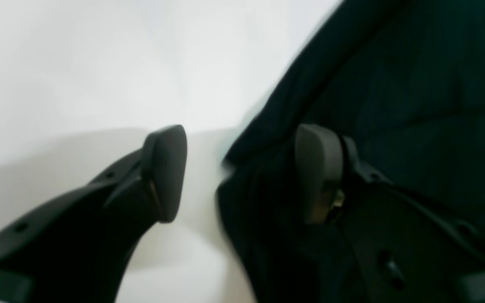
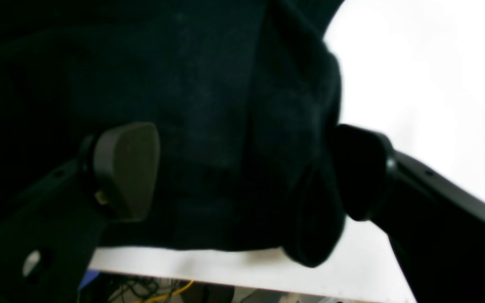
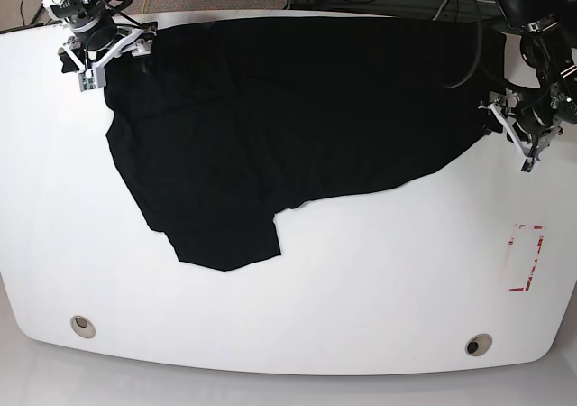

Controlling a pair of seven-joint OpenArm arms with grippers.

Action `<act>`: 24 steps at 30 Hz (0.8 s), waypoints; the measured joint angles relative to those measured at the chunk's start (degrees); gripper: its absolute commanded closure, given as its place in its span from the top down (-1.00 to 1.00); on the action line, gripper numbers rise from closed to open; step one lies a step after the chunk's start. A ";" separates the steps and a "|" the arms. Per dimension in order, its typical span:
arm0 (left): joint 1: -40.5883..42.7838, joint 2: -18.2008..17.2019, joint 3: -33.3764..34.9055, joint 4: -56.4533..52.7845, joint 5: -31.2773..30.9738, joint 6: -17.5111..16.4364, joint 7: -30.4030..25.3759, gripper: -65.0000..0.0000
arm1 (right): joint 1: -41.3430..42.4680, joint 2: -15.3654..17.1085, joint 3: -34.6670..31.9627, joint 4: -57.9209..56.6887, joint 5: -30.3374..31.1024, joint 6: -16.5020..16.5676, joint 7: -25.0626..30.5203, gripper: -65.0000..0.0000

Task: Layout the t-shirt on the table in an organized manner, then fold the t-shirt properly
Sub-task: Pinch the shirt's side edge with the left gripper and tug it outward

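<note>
I see the left claw [image 1: 242,172] spread beside the t-shirt [image 3: 297,108] edge, right claw [image 2: 242,172] spread around cloth, seemingly gripping nothing; a snagged fold could drag it off the table [image 3: 361,280].

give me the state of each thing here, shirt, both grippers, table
t-shirt: spread flat but uneven, one sleeve angled toward the near edge, held by neither gripper
left gripper: open, straddling the shirt's edge
right gripper: open, fabric between its jaws, not pinched
table: white, bearing the shirt; red-outlined mark uncovered
</note>
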 measured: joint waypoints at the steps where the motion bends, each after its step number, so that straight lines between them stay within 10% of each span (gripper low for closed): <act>1: 0.39 -0.07 -0.07 0.00 0.15 0.02 0.00 0.18 | 0.02 0.00 0.00 0.00 -0.02 -0.07 -0.04 0.89; 15: 2.80 0.00 -0.11 0.02 -0.33 0.02 -0.52 0.14 | 0.00 -0.07 -0.13 0.00 0.00 0.00 -0.07 0.89; 24: 2.89 1.16 -0.09 0.22 -0.94 -0.07 -0.74 -0.85 | 0.04 -0.07 -0.13 0.00 -0.02 0.00 -0.07 0.89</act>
